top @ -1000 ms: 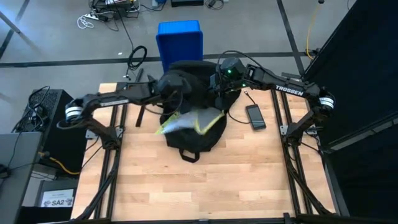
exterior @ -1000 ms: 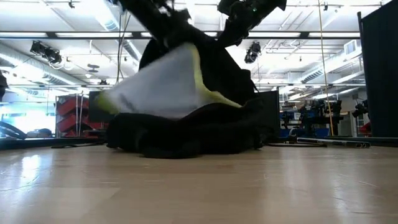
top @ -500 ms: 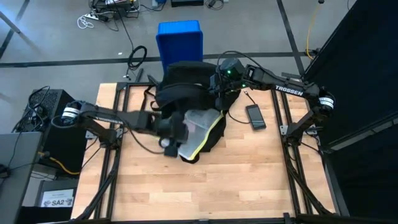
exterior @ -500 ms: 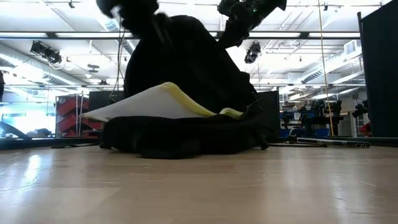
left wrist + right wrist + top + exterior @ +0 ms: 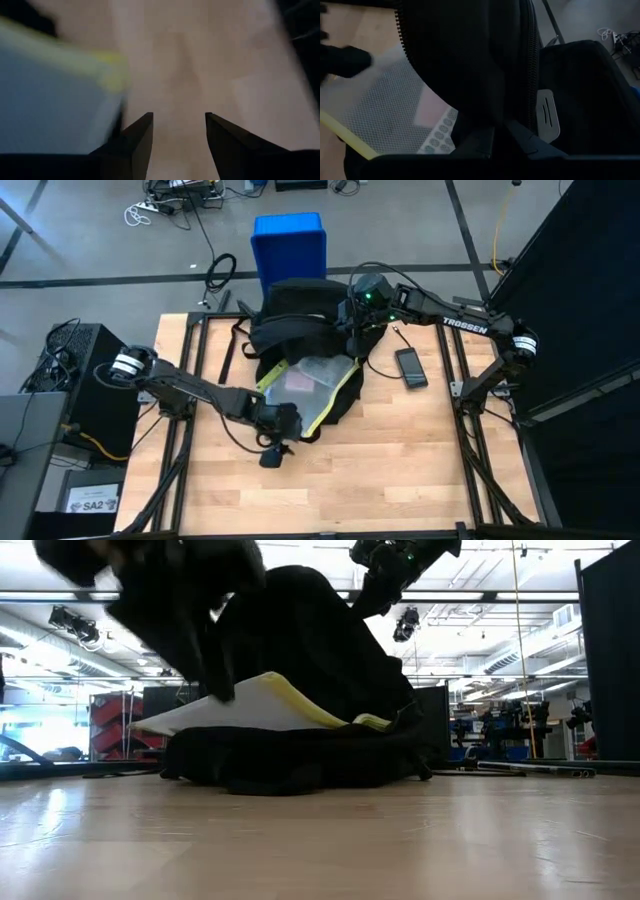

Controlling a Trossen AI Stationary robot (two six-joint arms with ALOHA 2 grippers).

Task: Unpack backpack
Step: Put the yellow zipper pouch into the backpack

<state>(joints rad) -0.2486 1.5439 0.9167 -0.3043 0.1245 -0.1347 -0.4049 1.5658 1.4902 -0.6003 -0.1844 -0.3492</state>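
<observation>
Backpack (image 5: 300,315): black fabric, slumped; flat mesh pouch (image 5: 310,380), yellow-edged.

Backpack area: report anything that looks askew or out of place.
A mesh pouch with yellow edging hangs half out of the open backpack, propped at a slant instead of lying flat on the table. The left claw stands open beside it, holding nothing. The right claw is shut on the backpack.

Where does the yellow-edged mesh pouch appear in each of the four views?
High view: pouch at centre, lying on the backpack.
Low view: pouch left of centre, sloping on top of the backpack.
Left wrist view: pouch, blurred, beside the open left pincer.
Right wrist view: pouch under the backpack flap.
Shared landmark: its yellow edge.
</observation>
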